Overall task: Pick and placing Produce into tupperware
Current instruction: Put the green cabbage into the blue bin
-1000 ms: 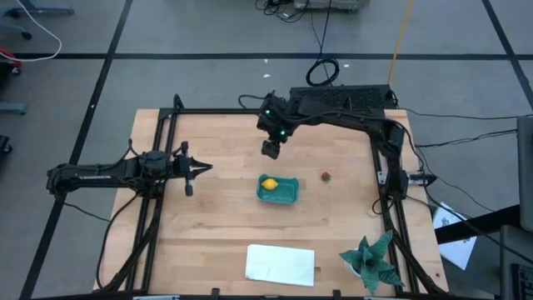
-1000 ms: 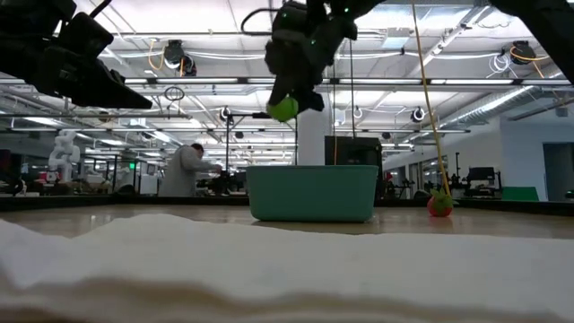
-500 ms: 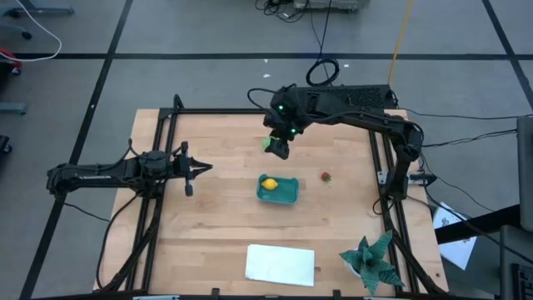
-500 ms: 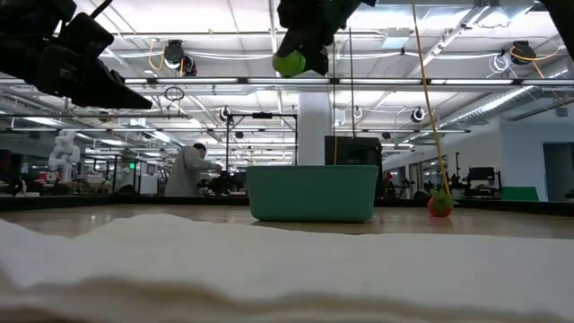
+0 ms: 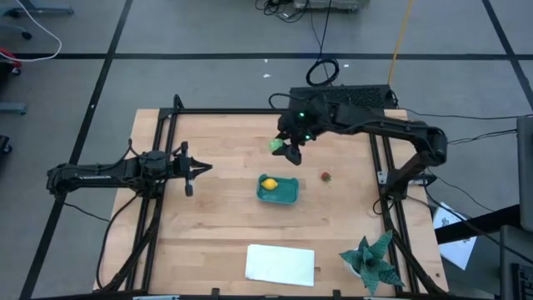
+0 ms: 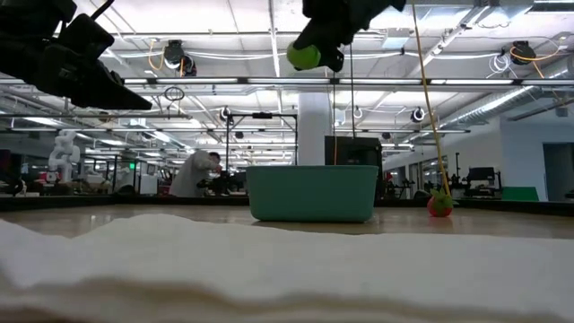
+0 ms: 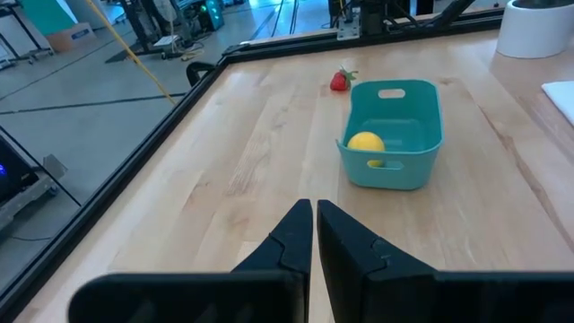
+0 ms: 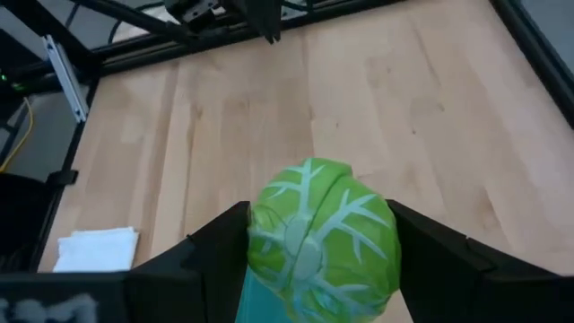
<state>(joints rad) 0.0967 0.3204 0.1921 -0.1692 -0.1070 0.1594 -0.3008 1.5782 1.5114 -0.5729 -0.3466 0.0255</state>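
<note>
My right gripper [image 5: 283, 150] is shut on the light green ball [image 8: 323, 238], high above the table, a little beyond the teal tub [image 5: 277, 190]. The yellow lemon-like piece [image 5: 269, 184] lies inside the tub at its left end; it also shows in the left wrist view [image 7: 365, 142]. The small dark red piece [image 5: 326, 176] lies on the wood to the right of the tub. My left gripper [image 5: 207, 167] is shut and empty at the table's left, pointing toward the tub. My right gripper pinches the green ball between its two fingers, one finger [image 8: 215, 242] on each side [image 8: 269, 238] of it. The fingers slant downward. The ball [image 6: 304, 56] is lifted well clear of the table and the tub.
A flat white rectangle [image 5: 281, 264] lies at the near edge. A spiky teal-green plant [image 5: 373, 258] stands at the near right corner. Bare wood lies between the left gripper and the tub. A person stands in the room beyond the table in the low view [image 6: 197, 170].
My right gripper has moved up and toward the table's right edge with the green ball held, still beyond the tub's far side. The tub, lemon piece and red piece have stayed put.
</note>
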